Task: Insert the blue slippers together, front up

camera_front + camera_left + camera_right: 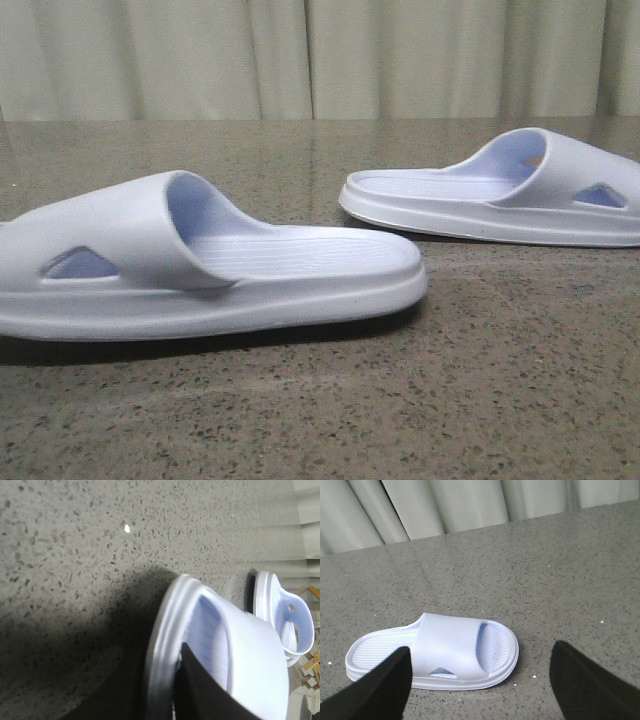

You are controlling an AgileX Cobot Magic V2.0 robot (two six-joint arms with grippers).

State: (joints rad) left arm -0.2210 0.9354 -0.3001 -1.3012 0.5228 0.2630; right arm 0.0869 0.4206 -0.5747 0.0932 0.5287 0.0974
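Desk [520,400] of speckled grey stone carries both slippers, soles down and well apart, with pale curtains [300,55] behind. Near slipper [200,270] lies at the front left, heel toward the right; far slipper [500,195] lies further back on the right, heel toward the left. Right tool [480,680] hangs above the far slipper, fingers [585,680] spread wide. Left tool [200,690] sits at the near slipper's edge, one finger inside; whether it grips, I cannot tell.

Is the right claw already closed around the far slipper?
No, in the right wrist view the right claw is open, its fingers spread wide, short of the far slipper lying on the table.
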